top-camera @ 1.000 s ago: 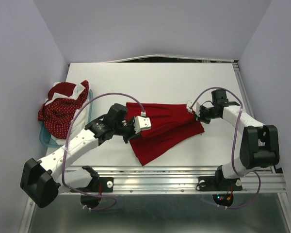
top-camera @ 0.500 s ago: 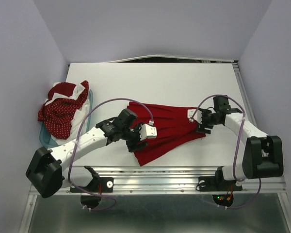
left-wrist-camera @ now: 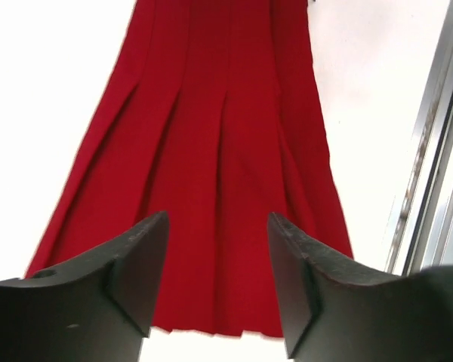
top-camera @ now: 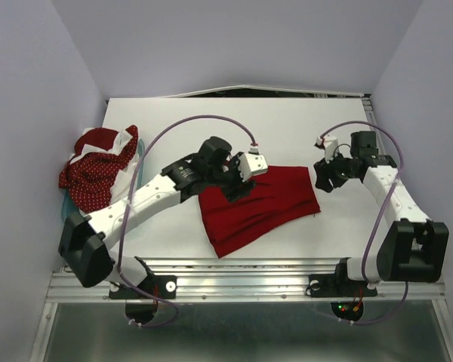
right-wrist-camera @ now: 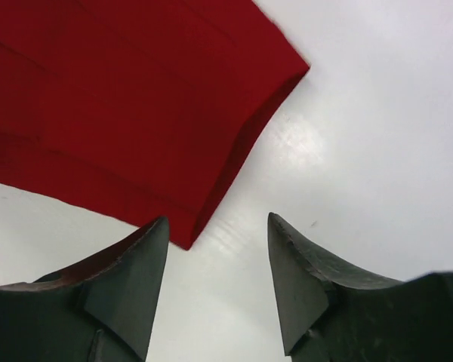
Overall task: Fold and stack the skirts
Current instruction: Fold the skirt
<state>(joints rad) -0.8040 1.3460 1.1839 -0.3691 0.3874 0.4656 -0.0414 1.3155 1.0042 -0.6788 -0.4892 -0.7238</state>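
Cloth spills over the teal tub at nine o'clock, where the dotted skirt lies heaped and close beside the left arm. Toward the centre, the left gripper hangs over the ten-o'clock corner of the red skirt, its jaws spread with nothing between them. A second ago it was pinching that cloth, as was its partner. The red skirt now lies flat on the table in a tighter, doubled shape, so one fold looks done and let go. At three o'clock the right gripper, jaws likewise spread and empty, has backed off just beside the skirt's corner. The skirt's six-o'clock corner lies near the front rail, leaving little room there. The table's far half toward twelve o'clock offers room for the next fold.
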